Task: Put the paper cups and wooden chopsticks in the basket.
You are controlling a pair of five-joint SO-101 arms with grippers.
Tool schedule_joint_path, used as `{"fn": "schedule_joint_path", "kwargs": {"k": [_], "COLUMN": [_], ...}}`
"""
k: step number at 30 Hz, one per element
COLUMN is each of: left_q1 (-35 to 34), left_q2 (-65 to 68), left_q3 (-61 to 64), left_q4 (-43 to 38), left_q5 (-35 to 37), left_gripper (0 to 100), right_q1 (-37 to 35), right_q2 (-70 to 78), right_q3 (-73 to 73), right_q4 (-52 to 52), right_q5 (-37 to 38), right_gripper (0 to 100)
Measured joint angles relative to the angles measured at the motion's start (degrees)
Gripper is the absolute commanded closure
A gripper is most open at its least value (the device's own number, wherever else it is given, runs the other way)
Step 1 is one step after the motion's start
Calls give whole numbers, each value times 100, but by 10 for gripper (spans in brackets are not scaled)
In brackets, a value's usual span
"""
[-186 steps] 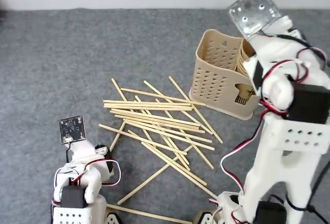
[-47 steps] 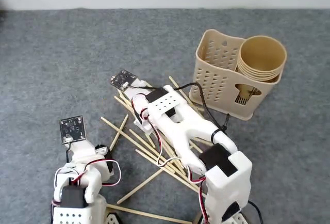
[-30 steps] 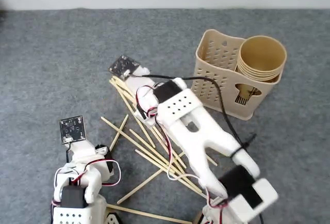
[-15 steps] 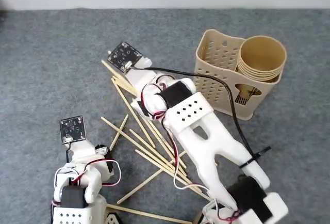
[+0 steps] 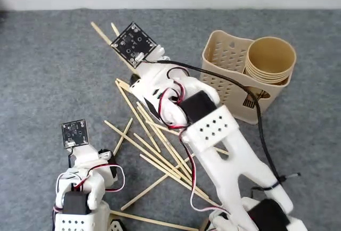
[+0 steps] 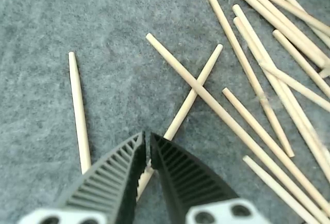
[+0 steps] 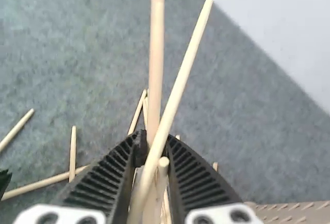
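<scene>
pale wood chopsticks (image 6: 216,104), beige basket (image 5: 224,84) w/ hole pattern, tan cups (image 5: 272,55), grey felt table (image 5: 53,55)

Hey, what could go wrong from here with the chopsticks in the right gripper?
The right gripper pinches several chopsticks that splay at different angles, so one might slip out. Their long ends could catch the basket wall, and the paper cups fill one compartment, leaving a narrow target.

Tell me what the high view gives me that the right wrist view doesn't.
High view adds: the basket with stacked paper cups standing in it. Right wrist view adds: the right gripper shut on a bundle of chopsticks, seen close. Both share: the bundle's ends sticking out past the gripper, and loose chopsticks on the grey mat.
</scene>
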Motion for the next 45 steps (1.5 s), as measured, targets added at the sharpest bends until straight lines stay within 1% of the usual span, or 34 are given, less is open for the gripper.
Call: {"fn": "schedule_joint_path", "kwargs": {"k": [8,28,33,39,45], "left_q1": [0,0,0,0,0], "left_q2": [0,0,0,0,0], "left_q3": [0,0,0,0,0], "left_q4": [0,0,0,0,0], "left_q5": [0,0,0,0,0], "left_gripper": [986,986,986,986,986], "right_q1": [0,0,9,598,1442], "right_q2": [-598,-1512,-1741,-1767,-1732], "right_q3": [0,0,0,0,0], "right_q4": [-35,-35,229,246,-264], "right_q5": [0,0,0,0,0], "right_gripper": [991,991,991,991,991]}}
